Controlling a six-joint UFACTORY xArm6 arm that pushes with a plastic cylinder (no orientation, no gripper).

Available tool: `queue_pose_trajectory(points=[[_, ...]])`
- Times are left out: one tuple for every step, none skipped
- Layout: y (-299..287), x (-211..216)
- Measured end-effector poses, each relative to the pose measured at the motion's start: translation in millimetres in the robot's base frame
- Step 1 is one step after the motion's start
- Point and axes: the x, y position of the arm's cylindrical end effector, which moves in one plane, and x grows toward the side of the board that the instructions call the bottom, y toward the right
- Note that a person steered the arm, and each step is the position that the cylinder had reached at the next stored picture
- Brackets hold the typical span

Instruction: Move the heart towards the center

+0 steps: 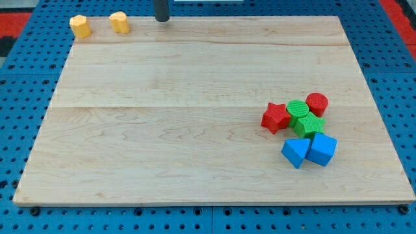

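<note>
Wooden board spread across nearly the whole view, with my tip at its top edge, left of the midline.

Well apart from my tip, toward the view's bottom right, a tight huddle: blue cube-like block, blue triangle, red star, two green blocks of unclear shape, red cylinder.

Near my tip, on its left: yellow heart, judged a heart from its notched top, not touching. Further left, a yellow hexagon-like block.

No claw here to spread or pinch: only a bare rod, carrying nothing.

Approach step, by the look of it; heart not yet moved from the top edge. Next: round the heart to its upper-left side, then push down and right toward the board's middle, without clipping the other yellow block.
</note>
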Motion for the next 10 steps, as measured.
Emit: queue_pose_trajectory(points=[[-3,0],[-20,1],[-40,2],[-71,0],[-104,1],[-135,1],[-145,10],[-130,26],[-85,36],[-60,66]])
